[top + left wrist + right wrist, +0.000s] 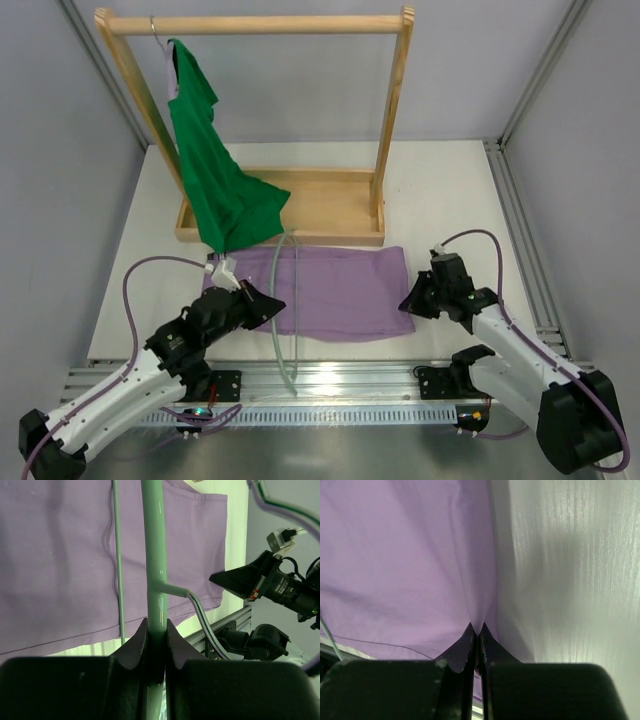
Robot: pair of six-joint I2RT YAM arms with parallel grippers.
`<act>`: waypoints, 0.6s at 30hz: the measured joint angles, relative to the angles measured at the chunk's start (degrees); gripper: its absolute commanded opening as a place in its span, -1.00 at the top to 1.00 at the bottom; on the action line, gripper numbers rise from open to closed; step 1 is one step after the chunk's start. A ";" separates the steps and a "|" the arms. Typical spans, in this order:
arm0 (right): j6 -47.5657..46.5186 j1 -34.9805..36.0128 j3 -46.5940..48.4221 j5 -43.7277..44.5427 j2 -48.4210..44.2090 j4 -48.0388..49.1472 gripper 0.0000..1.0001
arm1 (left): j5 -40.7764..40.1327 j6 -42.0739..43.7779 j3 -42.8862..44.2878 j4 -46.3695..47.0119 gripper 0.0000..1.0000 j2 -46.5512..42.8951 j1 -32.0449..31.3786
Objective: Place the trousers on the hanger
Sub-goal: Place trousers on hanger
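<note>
**Item: soft lilac-purple fabric trousers** [345, 290]. They are lying flat on the white tabletop [450, 190], just in front of the wooden garment rack [390, 120].

**Item: thin pale grey-green plastic hanger** [276, 295]. It is held in the air above the trousers' end on the rack's shirt side, with its far tip nearing the rack's base.

**Left end effector** [272, 303]: it is clenching the hanger's bar.

**Right end effector** [479, 627]: its fingers are closed, pinching the trousers' edge at the end away from the shirt.

**Hazards**
- The right pinch is sitting at the very margin of the cloth, so the fabric is likely slipping free under pull, or only the top layer is lifting.
- The slim round bar is at risk of twisting within the left grip.
- The dark green T-shirt [215, 180] is hanging from the rack close to the hanger's far tip, so it could snag.

**Room**
- The rack's base is limiting forward travel.
- Bare tabletop is lying open beside the rack, opposite the shirt.
</note>
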 measured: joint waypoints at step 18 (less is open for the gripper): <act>0.17 0.00 -1.60 -2.34 -12.35 -4.92 0.92 | -1.66 0.55 -0.42 -5.68 1.00 -9.55 -0.81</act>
